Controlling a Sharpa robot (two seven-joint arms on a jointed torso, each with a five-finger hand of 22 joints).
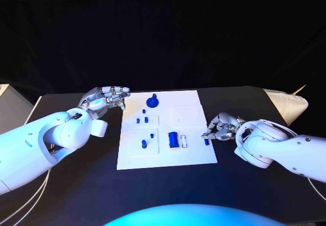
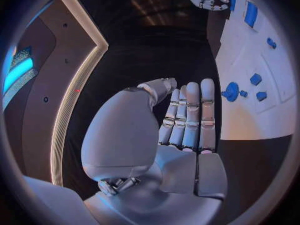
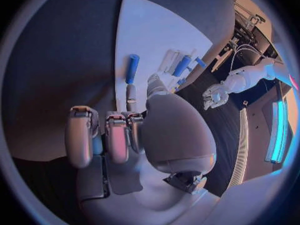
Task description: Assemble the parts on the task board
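The white task board (image 1: 193,157) lies in the middle of the black table. On it are a round blue knob (image 1: 153,100), several small blue pegs (image 1: 143,142) and a large blue cylinder (image 1: 173,139) beside a white piece (image 1: 183,140). My left hand (image 1: 105,99) hovers off the board's far left corner, its fingers (image 2: 190,115) side by side and holding nothing. My right hand (image 1: 218,127) is at the board's right edge with curled fingers. One fingertip (image 3: 130,94) is at the end of a small blue peg (image 1: 206,141) (image 3: 132,67). A grip on the peg is not discernible.
A pale cloth-covered object (image 1: 289,104) stands at the table's far right corner. A beige box (image 1: 8,101) sits past the left edge. Thin cables (image 1: 30,197) hang at the left front. Bare black table (image 1: 81,188) surrounds the board.
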